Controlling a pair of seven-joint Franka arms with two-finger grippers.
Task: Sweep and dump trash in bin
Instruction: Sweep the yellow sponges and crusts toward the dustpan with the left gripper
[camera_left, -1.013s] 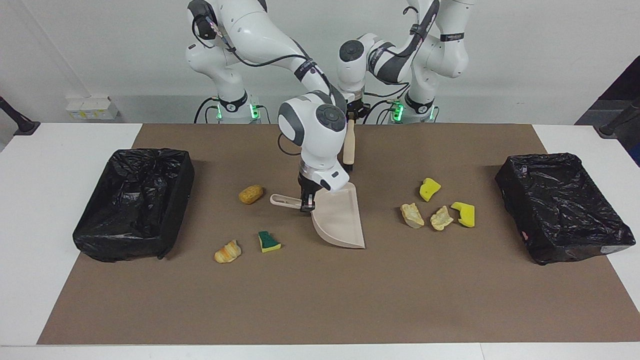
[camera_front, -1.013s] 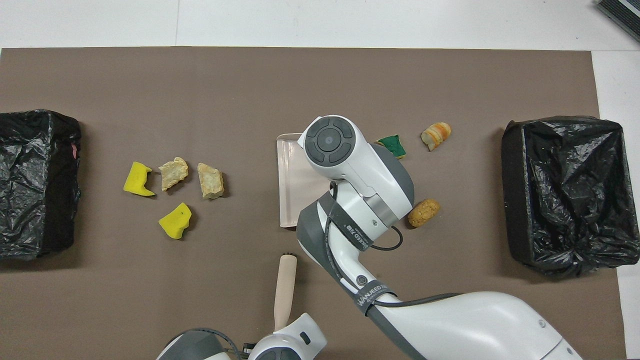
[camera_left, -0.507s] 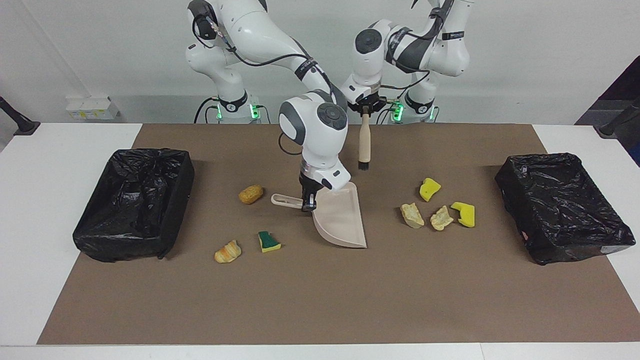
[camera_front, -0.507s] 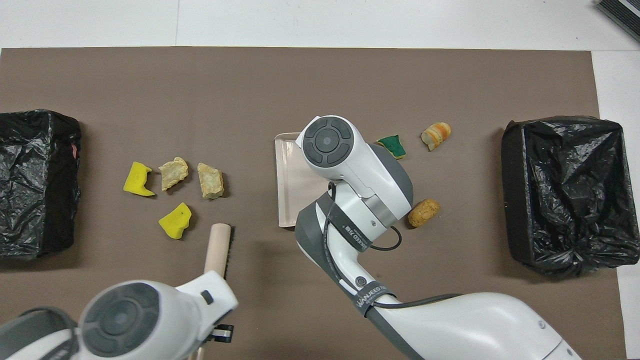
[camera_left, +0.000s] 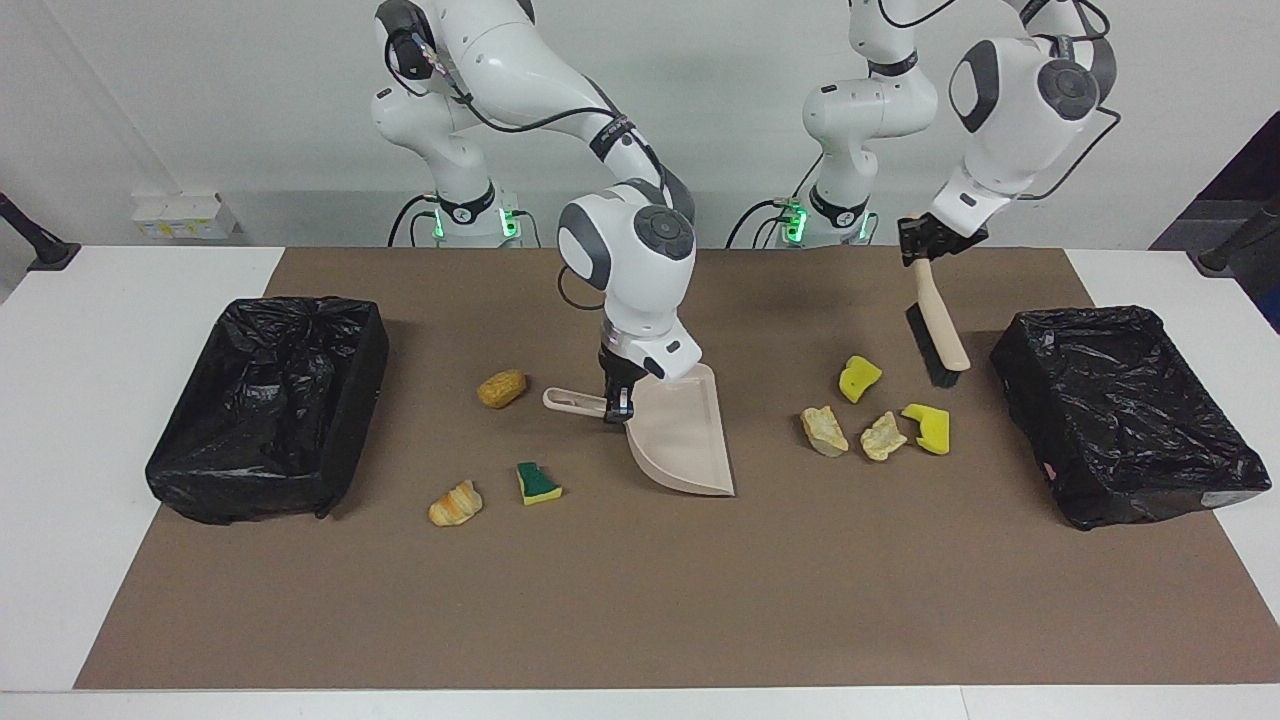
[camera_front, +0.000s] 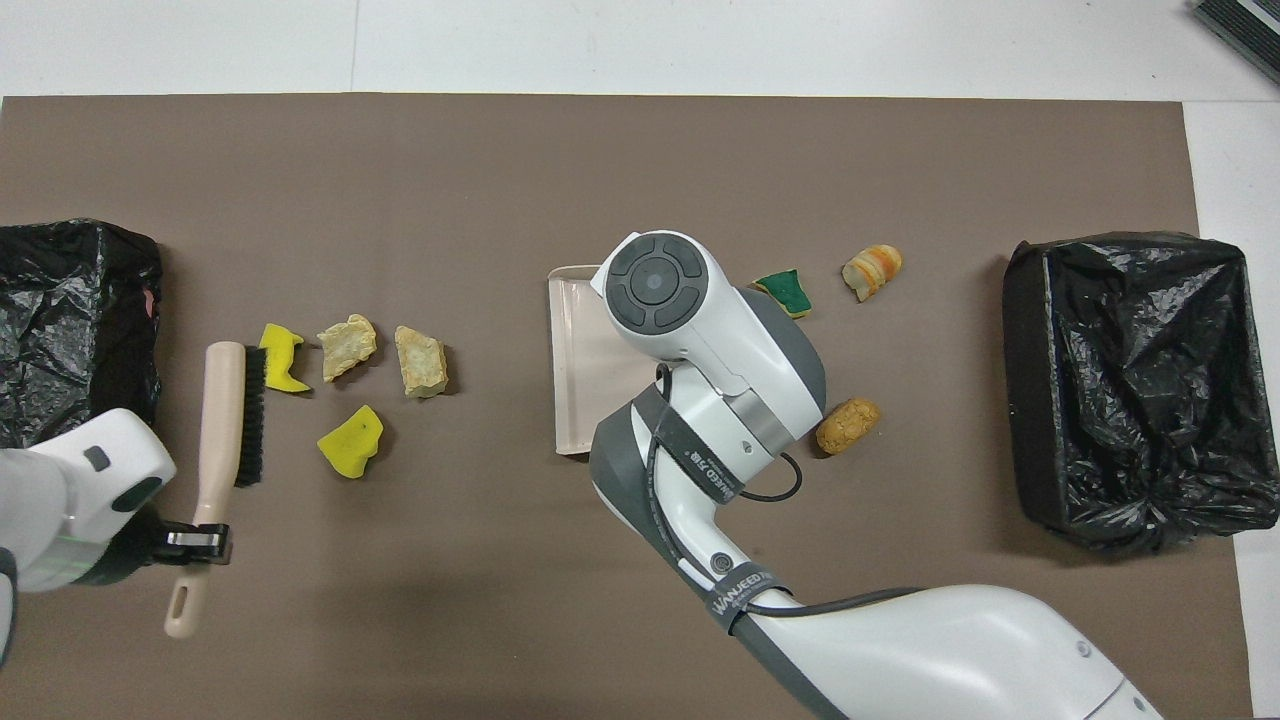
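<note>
Working across the facing view from the black-lined bin (camera_left: 265, 405) at the right arm's end of the table (camera_left: 60, 420), three scraps are lying between it and the beige plastic dustpan (camera_left: 685, 440): a tan bread-like lump (camera_left: 501, 388), a striped bread-like lump (camera_left: 455, 503) and a green-and-yellow sponge piece (camera_left: 538, 483). The right end effector (camera_left: 614, 405) is clamping the dustpan's handle, keeping the pan flat on the brown mat (camera_left: 640, 600). Past the dustpan, two yellow sponge chunks (camera_left: 859, 378) (camera_left: 928, 427) and two pale bread-like lumps (camera_left: 824, 429) (camera_left: 884, 436) are sitting clustered, toward the second black-lined bin (camera_left: 1125, 410). The left end effector (camera_left: 925, 245), closed on the beige hand brush (camera_left: 938, 335), has swung out from beside the dustpan and is now hanging over that cluster's bin side. Judging from this, sweeping toward the dustpan is about to start; no trash is collected yet.
</note>
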